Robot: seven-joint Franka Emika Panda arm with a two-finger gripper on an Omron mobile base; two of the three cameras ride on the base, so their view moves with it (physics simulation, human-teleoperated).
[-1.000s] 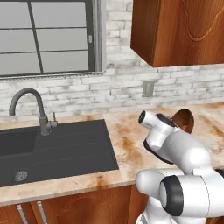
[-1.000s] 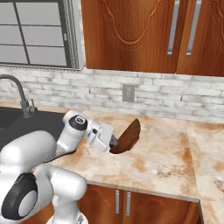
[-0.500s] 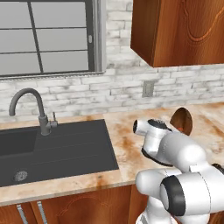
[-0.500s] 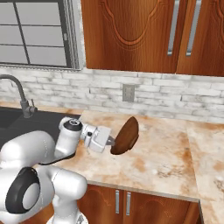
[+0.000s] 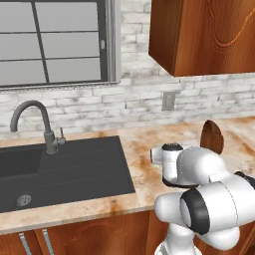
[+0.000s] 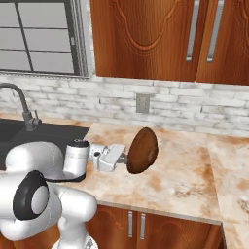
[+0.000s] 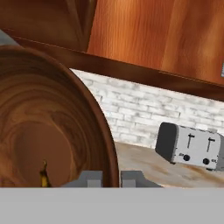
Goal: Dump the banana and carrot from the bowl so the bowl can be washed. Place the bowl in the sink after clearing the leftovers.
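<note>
Gripping: the round dark reddish-brown wooden bowl [image 6: 142, 150] is pinched at its rim by the two-finger gripper [image 6: 125, 158].
Bowl is held on edge above the speckled beige counter [image 6: 194, 180]; a yellow tip [image 7: 43, 178], possibly banana, is seen inside.

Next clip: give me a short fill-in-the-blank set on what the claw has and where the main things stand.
1. The claw is shut on the rim of the ____.
2. The bowl is held above the ____, tipped on its side.
3. The faucet stands behind the dark grey ____.
4. In the hand view, a silver ____ sits on the counter.

Missing words: bowl; counter; sink; toaster
</note>
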